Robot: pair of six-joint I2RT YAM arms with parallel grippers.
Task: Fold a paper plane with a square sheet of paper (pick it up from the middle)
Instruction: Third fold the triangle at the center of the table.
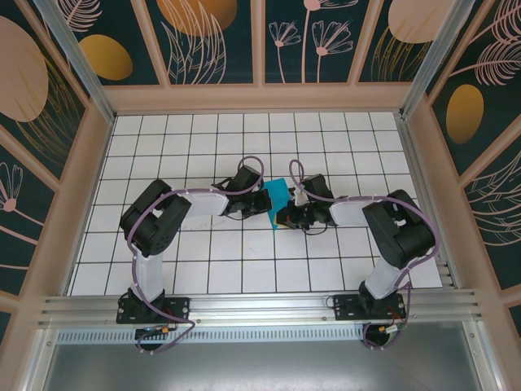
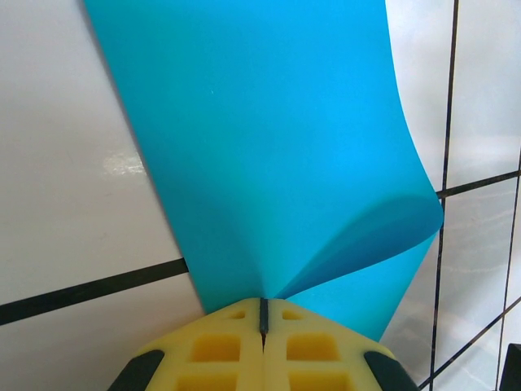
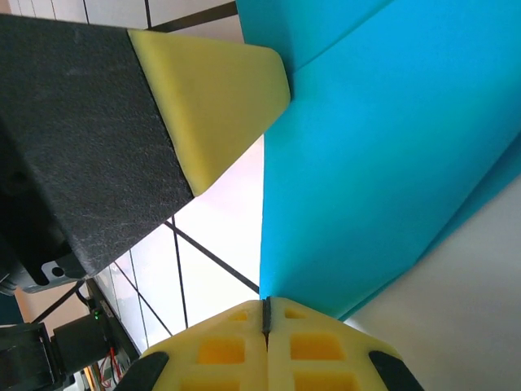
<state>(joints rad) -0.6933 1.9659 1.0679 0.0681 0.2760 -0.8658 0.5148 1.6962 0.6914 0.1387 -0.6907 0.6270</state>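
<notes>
White gridded table (image 1: 203,269): left gripper (image 2: 263,311) and right gripper (image 3: 266,309) clamp the partly folded square sheet of paper (image 1: 275,194); most folds seemingly remain.

The left gripper (image 2: 263,309) and right gripper (image 3: 265,309) crowd the table's (image 1: 203,138) middle, close together, the paper (image 1: 277,194) between them. Bare tiles lie open all round, out to the walls (image 1: 89,171) and near rail (image 1: 260,308).

You've got the sheet of paper (image 1: 277,194) in the middle of the bench (image 1: 203,261), right between your two hands: left hand (image 1: 257,202) pinching its left side, right hand (image 1: 288,215) pinching its right side, a bit closer to the near edge.
</notes>
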